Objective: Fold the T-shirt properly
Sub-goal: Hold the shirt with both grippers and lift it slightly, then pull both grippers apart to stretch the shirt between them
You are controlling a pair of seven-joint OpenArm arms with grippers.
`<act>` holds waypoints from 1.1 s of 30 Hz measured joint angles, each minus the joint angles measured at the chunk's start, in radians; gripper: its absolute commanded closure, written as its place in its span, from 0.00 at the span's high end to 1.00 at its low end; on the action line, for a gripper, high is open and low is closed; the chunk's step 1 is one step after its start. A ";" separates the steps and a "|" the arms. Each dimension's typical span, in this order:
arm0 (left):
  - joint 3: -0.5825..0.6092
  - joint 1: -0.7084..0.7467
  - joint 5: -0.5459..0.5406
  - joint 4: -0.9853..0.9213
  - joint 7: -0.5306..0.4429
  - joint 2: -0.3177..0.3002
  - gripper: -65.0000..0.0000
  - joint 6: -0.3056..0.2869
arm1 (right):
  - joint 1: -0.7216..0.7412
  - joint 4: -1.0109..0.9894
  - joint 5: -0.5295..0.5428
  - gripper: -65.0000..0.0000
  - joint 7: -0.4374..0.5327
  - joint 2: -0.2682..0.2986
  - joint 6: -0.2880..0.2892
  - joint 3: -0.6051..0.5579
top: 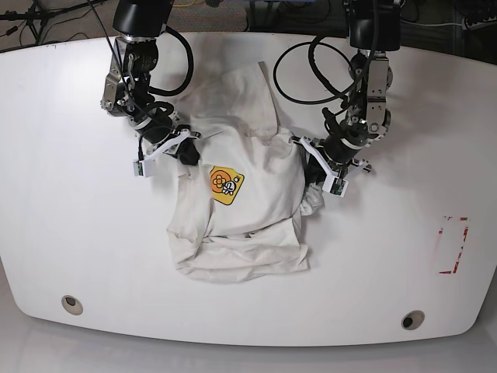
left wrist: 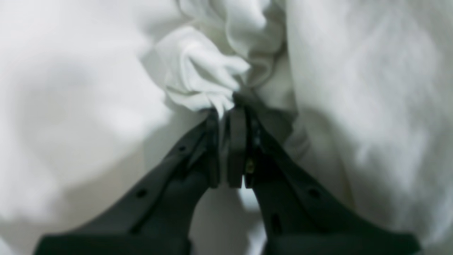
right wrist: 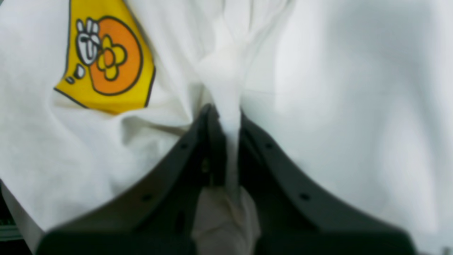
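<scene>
The T-shirt (top: pixel 241 210) lies crumpled mid-bench (top: pixel 62 194), its lower half bunched so the hem and sleeves are hard to trace. The left end effector (left wrist: pixel 226 113) pinches a fold; the right end effector (right wrist: pixel 226 117) clamps another beside the badge (right wrist: pixel 109 56).

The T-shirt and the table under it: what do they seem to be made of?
The T-shirt: soft woven or knit cloth, likely cotton, matte off-white; it wrinkles and bunches. Its badge looks printed, flat yellow-orange ink. The table: hard, smooth, white, faintly glossy, perhaps laminate or painted board.
</scene>
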 measured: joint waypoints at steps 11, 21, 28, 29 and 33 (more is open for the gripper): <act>-0.129 0.042 0.029 0.307 0.293 -0.018 0.01 -0.007 | -0.008 0.100 -0.025 0.01 -0.021 0.014 -0.014 -0.002; -0.174 0.039 0.014 0.498 0.355 -0.070 0.01 -0.016 | 0.053 0.106 -0.084 0.01 -0.021 0.056 -0.014 0.035; -0.235 0.035 0.022 0.570 0.393 -0.111 0.01 -0.007 | 0.113 0.106 -0.082 0.01 -0.022 0.100 -0.010 0.032; -0.243 0.034 0.018 0.578 0.391 -0.117 0.01 -0.008 | 0.121 0.106 -0.084 0.01 -0.024 0.105 -0.009 0.033; -0.267 0.021 0.018 0.603 0.392 -0.138 0.01 -0.012 | 0.159 0.106 -0.088 0.01 -0.026 0.120 -0.011 0.036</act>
